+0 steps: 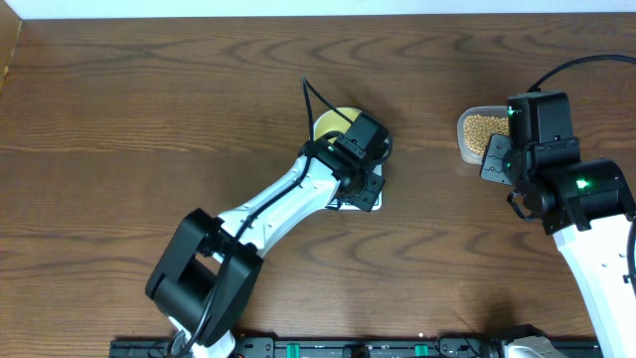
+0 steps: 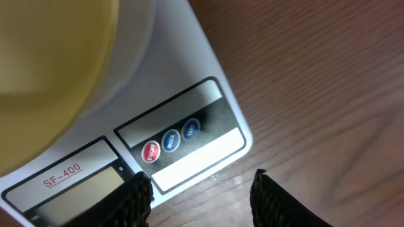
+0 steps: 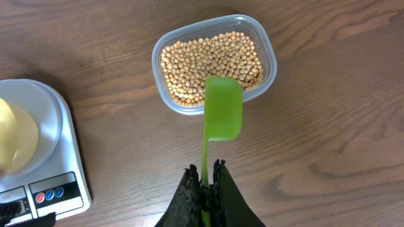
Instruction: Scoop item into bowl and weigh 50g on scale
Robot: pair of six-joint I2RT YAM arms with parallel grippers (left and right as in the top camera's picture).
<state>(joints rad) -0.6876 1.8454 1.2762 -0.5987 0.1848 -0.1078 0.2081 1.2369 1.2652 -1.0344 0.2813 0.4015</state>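
Note:
The tan beans (image 3: pixel 211 62) fill a clear plastic tub (image 3: pixel 268 47), also in the overhead view (image 1: pixel 475 131). My right gripper (image 3: pixel 203 173) is shut on the handle of a green scoop (image 3: pixel 223 113). The scoop's bowl hangs over the tub's near rim. The white scale (image 2: pixel 189 75) stands mid-table (image 3: pixel 50 145). The pale yellow bowl (image 2: pixel 44 69) sits on it (image 1: pixel 334 121). My left gripper (image 2: pixel 201 189) is open and empty at the scale's front edge, by its red and blue buttons (image 2: pixel 170 140). In the overhead view the left arm (image 1: pixel 353 149) covers most of the scale.
The brown wooden table (image 1: pixel 149 119) runs out to the left and behind. A black cable (image 1: pixel 586 62) loops above the right arm. The rail of the arm bases (image 1: pixel 348 348) lies along the front edge.

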